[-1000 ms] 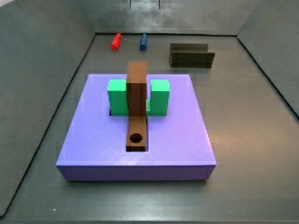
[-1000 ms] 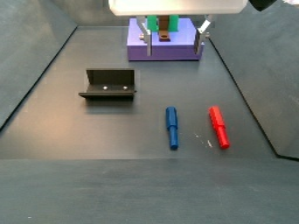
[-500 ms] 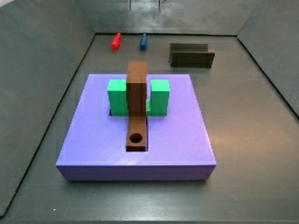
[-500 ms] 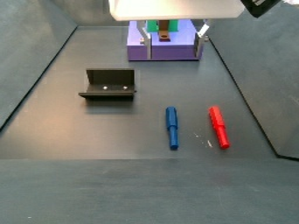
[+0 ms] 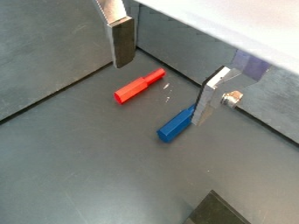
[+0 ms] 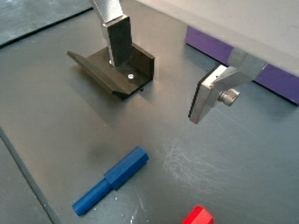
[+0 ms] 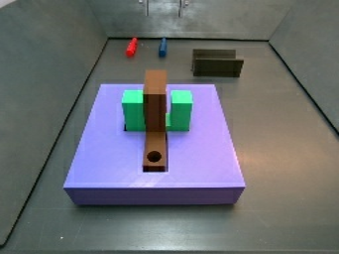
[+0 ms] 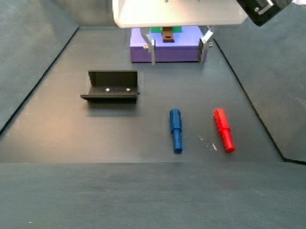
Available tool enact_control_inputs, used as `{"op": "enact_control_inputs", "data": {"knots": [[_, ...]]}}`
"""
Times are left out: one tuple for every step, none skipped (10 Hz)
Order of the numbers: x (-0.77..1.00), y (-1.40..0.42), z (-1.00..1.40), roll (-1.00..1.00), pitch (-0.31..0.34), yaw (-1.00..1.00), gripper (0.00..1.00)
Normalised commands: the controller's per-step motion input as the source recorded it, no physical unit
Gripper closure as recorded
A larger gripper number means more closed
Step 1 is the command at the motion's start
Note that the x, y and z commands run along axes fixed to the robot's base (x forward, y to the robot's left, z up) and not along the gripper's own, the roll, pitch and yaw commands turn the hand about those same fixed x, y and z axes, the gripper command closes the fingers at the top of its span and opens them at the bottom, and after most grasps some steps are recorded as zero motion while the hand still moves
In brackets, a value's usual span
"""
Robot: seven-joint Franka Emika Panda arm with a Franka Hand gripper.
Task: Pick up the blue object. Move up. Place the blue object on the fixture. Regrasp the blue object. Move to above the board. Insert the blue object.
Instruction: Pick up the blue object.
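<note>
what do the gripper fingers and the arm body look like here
The gripper has two flat silver plate fingers with dark pads; one plate carries a small round metal fastener. Above them sits a broad white housing, with a dark angular part at its corner.

- Looks like a lab test rig, not a home or shop: a dark grey floor (image 8: 72, 179) boxed in by plain grey walls (image 7: 66, 60).
- The gripper (image 5: 170, 66) hangs open above that floor, nothing between its plates.
- Only bare test pieces here: a purple board (image 7: 199, 164), a bolted fixture (image 8: 113, 86); real, not simulated.
</note>
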Motion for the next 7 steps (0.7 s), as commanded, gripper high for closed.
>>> {"op": "enact_control_inputs", "data": {"knots": [[0.05,0.43,-0.29,-0.22,-0.116,-0.15,0.0],[0.12,0.46,-0.45,-0.24,-0.203,-0.16,0.0],[0.12,0.39,-0.44,-0.25,-0.219,-0.2,0.0],[0.09,0.21,-0.51,-0.19,-0.234,-0.23,0.0],[0.06,0.0,-0.59,-0.1,-0.287,-0.2,0.0],[0.09,0.0,-0.63,-0.1,-0.274,-0.2,0.0],[0.0,0.01,-0.52,-0.17,-0.281,-0.14,0.0]]}}
